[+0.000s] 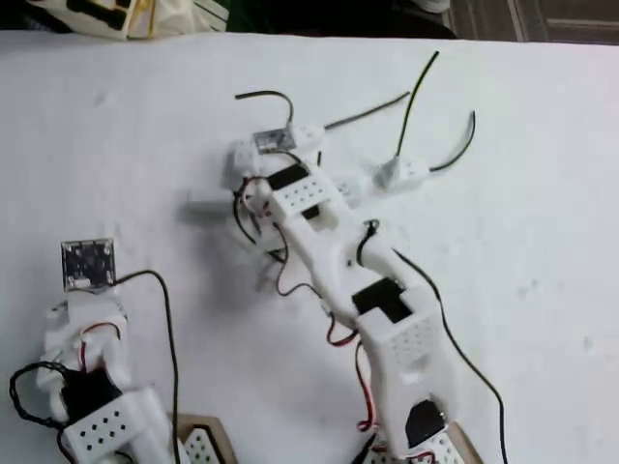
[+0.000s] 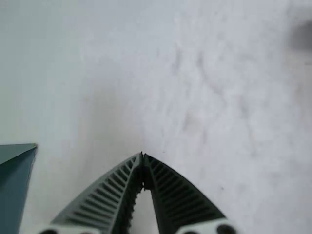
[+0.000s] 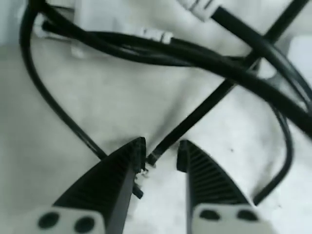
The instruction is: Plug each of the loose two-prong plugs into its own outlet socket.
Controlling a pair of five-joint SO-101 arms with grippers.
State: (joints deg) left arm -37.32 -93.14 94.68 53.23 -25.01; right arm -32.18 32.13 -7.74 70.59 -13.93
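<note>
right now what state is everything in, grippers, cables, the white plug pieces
left gripper: shut, empty, over bare table
right gripper: open, not clamped on anything
black cable: loose, its end lying between the right gripper's fingers
near white piece: lying on the table by the right gripper; plugged or not, cannot tell
far white piece: lying on the table, cables trailing off it; plugged or not, cannot tell

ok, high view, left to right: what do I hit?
left arm → white block → white plug → curved black cord. right arm left out: it spans the middle.
</note>
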